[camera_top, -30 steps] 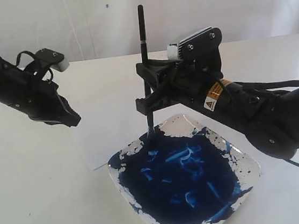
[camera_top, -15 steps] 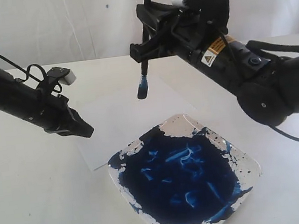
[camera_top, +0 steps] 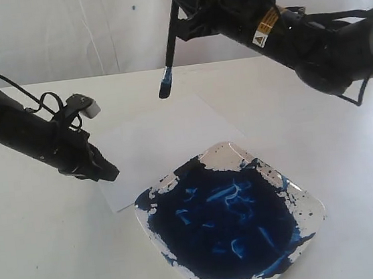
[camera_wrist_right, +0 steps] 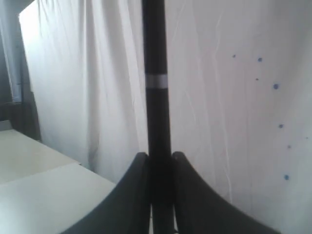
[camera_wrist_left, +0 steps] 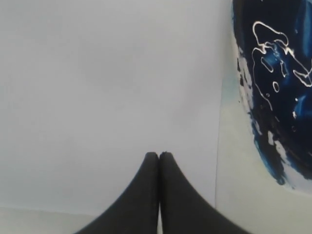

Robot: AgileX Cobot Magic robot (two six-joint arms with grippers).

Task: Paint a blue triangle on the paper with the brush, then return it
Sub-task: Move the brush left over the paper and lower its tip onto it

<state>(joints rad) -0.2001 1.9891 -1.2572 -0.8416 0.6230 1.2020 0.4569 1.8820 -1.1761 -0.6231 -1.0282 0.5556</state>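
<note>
Below the right gripper (camera_top: 173,14), which clamped the blue-tipped brush (camera_top: 166,64), the paper (camera_top: 165,132) lay blank: blue triangle unpainted, brush return not yet done. The left gripper (camera_top: 107,171), closed and empty, sat low over the paper

White table (camera_top: 39,264): one top, plain.
- Paper (camera_top: 153,143): one white sheet, lying flat, mid-table.
- Plate (camera_top: 309,210): one, square, white, just beside the paper, covered in dark blue paint (camera_top: 229,222).
</note>
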